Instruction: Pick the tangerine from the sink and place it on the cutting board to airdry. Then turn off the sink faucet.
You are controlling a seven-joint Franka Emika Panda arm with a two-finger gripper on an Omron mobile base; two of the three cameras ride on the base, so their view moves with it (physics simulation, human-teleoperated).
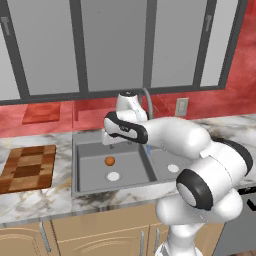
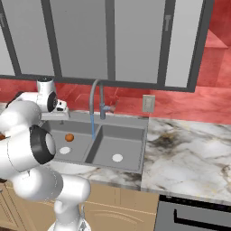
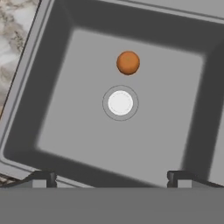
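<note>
The gripper [image 3: 112, 178] is held above the left basin of the sink [image 1: 80, 150], its 2 fingertips [image 3: 43, 178] spread wide apart with nothing between them. The tangerine [image 3: 128, 62] is seen below and ahead of the gripper, on the basin floor just beyond the white drain [image 3: 120, 103]. The cutting board [image 1: 27, 167] lies on the counter off to the gripper's left.

The arm hides most of the sink faucet [image 1: 148, 102] in the left base view, and part of the right basin of the sink [image 1: 90, 186]. The cutting board [image 1: 27, 167] is cut off by that view's left edge. The gripper [image 3: 112, 178] shows just its fingertips in the hand view.
</note>
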